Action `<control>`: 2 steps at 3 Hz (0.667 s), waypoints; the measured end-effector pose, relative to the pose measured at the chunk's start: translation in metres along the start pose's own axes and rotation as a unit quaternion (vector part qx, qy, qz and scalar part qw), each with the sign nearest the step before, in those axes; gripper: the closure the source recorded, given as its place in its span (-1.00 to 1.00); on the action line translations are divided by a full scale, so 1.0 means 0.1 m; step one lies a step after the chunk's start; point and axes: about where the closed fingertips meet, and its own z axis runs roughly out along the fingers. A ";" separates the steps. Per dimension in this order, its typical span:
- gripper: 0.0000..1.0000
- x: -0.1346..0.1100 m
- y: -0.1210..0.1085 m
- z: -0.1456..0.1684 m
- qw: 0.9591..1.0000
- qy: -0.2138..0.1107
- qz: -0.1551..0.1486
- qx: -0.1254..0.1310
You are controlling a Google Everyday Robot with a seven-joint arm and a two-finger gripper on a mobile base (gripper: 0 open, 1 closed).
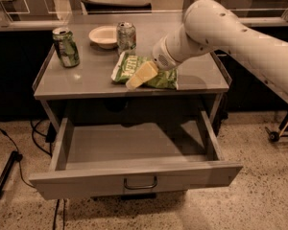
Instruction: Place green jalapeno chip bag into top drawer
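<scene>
The green jalapeno chip bag lies flat on the grey table top, near the front edge and right of centre. My gripper hangs just over the bag's middle, its cream-coloured fingers pointing down and to the left. The arm comes in from the upper right and hides part of the bag. The top drawer is pulled wide open below the table top; its inside is empty and its curved handle sits at the centre of the front panel.
A green soda can stands at the table's back left. A white bowl and a silver can stand at the back centre. Black cables lie on the speckled floor at the left.
</scene>
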 end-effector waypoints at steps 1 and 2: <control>-1.00 0.01 -0.04 0.08 1.000 0.005 0.003 0.003; -1.00 0.05 -0.14 0.14 1.000 0.013 0.008 0.014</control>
